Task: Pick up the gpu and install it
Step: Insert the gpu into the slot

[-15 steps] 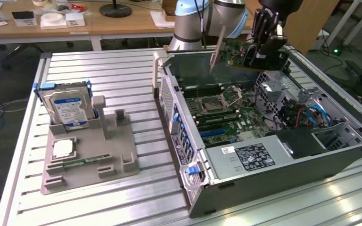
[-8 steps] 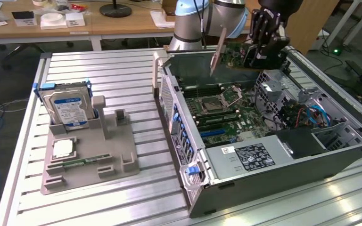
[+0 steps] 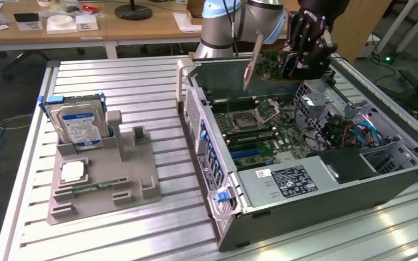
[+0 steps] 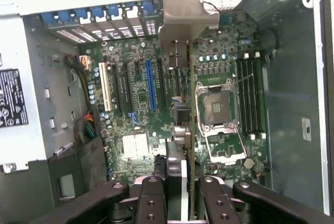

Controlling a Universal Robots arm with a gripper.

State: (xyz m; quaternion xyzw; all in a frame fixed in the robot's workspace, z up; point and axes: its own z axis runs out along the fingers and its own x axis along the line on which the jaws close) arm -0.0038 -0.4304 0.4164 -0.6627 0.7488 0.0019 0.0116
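Clenching the end effector (image 3: 297,58) on the gpu (image 3: 271,64), holding the card upright and edge-down in the air above the open computer case (image 3: 405,163), with the metal bracket (image 3: 252,60) facing the case's slotted rear wall. Hanging over the motherboard (image 4: 133,109) in the wrist view, seen edge-on between the blue slot (image 4: 151,84) and the open CPU socket (image 4: 216,114), not yet seating in anything. Standing well apart at the exterior view's left, on the table (image 3: 122,81), in a grey holder (image 3: 133,179): hard drive (image 3: 80,124) upright, small silver chip (image 3: 72,172) flat.
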